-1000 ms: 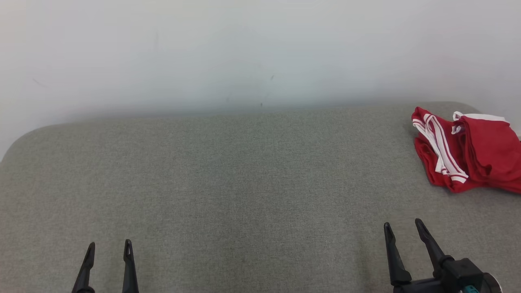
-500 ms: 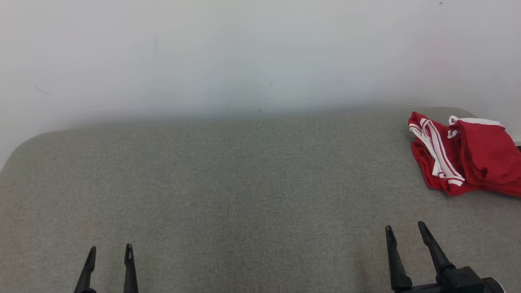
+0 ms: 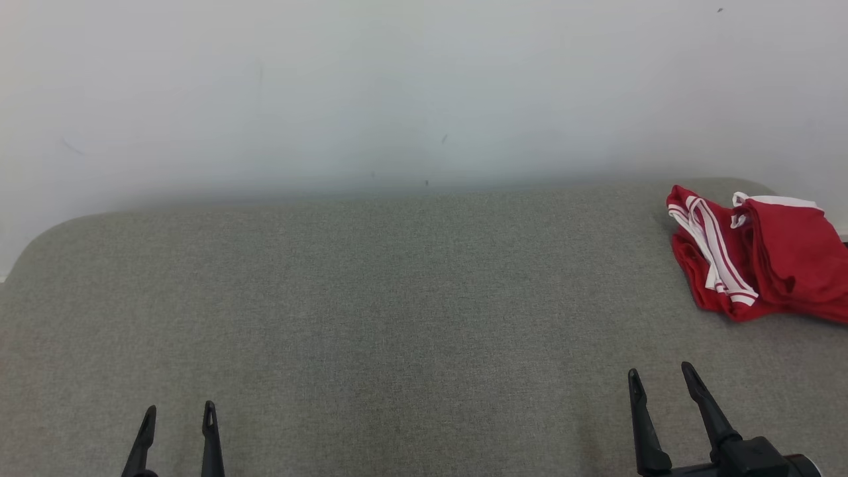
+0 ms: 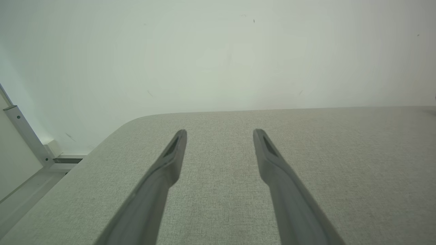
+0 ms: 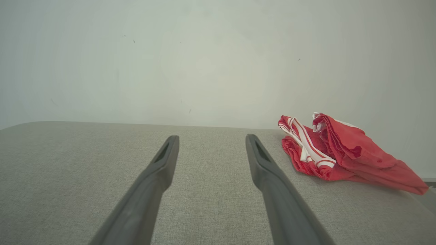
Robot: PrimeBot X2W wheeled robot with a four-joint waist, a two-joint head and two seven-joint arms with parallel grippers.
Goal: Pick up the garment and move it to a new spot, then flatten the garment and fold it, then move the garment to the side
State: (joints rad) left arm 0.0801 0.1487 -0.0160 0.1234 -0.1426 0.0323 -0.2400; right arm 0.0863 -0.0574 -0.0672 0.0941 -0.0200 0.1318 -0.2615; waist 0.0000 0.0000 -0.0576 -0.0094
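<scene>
The garment point(image 3: 762, 255) is a crumpled red piece with white stripes, lying at the far right of the grey table point(image 3: 371, 298), close to the back edge. From the right wrist view the garment point(image 5: 337, 153) sits ahead and to the right of my fingers. My right gripper point(image 3: 662, 379) hovers open near the front edge, well short of the garment, with nothing between its fingers. Over at the front left, my left gripper point(image 3: 179, 414) is open and empty too. Both wrist views show the jaws spread wide over bare cloth: left gripper point(image 4: 219, 134), right gripper point(image 5: 211, 139).
A plain white wall point(image 3: 397, 86) rises right behind the table. The table's left corner is rounded, and a pale metal frame point(image 4: 24, 136) stands beyond it on the floor. The table's right edge drops off just past the garment.
The whole head picture has shifted down a little, so the camera has moved. Both grippers stay open and hold their places near the front edge. The garment lies as before.
</scene>
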